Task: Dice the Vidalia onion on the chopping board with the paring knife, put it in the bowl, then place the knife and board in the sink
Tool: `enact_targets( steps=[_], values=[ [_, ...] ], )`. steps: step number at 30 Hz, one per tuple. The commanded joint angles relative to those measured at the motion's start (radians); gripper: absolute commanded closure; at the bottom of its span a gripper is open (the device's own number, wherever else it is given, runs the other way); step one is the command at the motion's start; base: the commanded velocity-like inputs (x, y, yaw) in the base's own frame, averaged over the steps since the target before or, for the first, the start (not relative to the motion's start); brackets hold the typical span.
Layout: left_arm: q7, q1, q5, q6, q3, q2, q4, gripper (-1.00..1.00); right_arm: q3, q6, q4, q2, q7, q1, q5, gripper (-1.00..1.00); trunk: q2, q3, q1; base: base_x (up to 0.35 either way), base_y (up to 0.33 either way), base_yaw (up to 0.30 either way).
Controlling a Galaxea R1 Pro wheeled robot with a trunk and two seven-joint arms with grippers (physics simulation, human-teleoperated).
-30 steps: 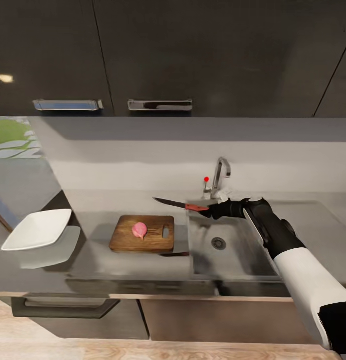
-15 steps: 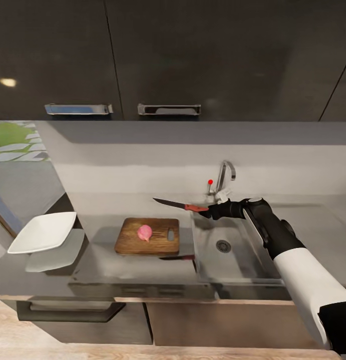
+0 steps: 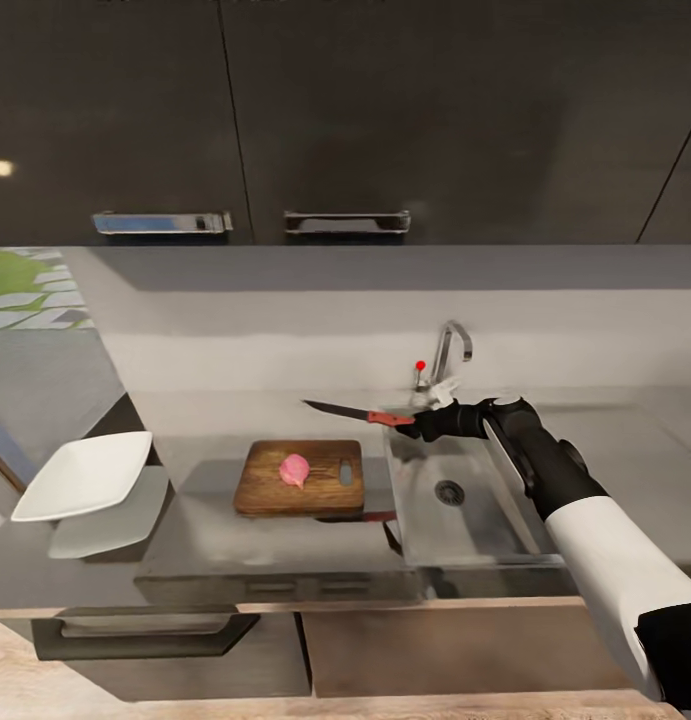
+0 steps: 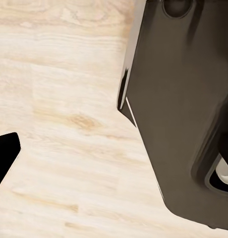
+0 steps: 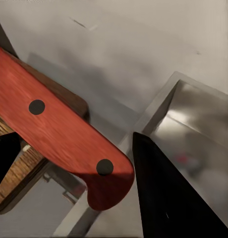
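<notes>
Right gripper (image 3: 417, 424), jaws clamped on the paring knife (image 3: 357, 411), blade pointing nine o'clock. Vidalia onion (image 3: 295, 469) sits on the chopping board (image 3: 270, 485), toward six o'clock from the blade tip, on the surface.

pink Vidalia onion (image 3: 295, 469) whole on chopping board (image 3: 265, 485); red-handled paring knife (image 3: 357, 411) held aloft

No legible text, label or number anywhere

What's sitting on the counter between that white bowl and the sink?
In the head view, the chopping board lies between the bowl and the sink, with the Vidalia onion on it. Otherwise it is bare grey countertop.
</notes>
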Motion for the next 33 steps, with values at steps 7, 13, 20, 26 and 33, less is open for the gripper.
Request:
enact_targets(
  steps=[7, 13, 20, 26, 33],
  values=[
    [0.001, -0.001, 0.002, -0.004, -0.006, -0.001, 0.001, -1.0, 0.002, 0.005, -0.001, 0.0, 0.006, -0.001, 0.003, 1.0, -0.002, 0.006, 0.001, 0.0, 0.147, -0.188],
    [0.001, -0.001, 0.002, -0.004, -0.006, 0.0, 0.001, -1.0, 0.002, 0.005, 0.0, 0.001, 0.004, -0.001, 0.003, 1.0, -0.002, 0.01, 0.001, 0.0, 0.032, -0.115],
    [0.001, -0.001, 0.002, -0.004, -0.006, 0.002, 0.001, -1.0, 0.002, 0.0, 0.011, 0.001, 0.004, 0.0, 0.003, 1.0, -0.002, 0.011, 0.001, 0.0, 0.111, -0.012],
    [0.002, -0.001, 0.002, -0.004, -0.006, 0.003, 0.001, -1.0, 0.012, -0.003, 0.026, 0.014, 0.001, 0.0, 0.012, 1.0, -0.002, 0.011, 0.001, 0.0, 0.08, -0.001],
    [0.003, -0.001, 0.001, -0.004, -0.006, 0.0, -0.001, -1.0, 0.117, -0.023, 0.03, 0.022, -0.001, 0.0, 0.029, 1.0, -0.002, 0.011, 0.001, 0.0, 0.001, 0.0]
  ],
)
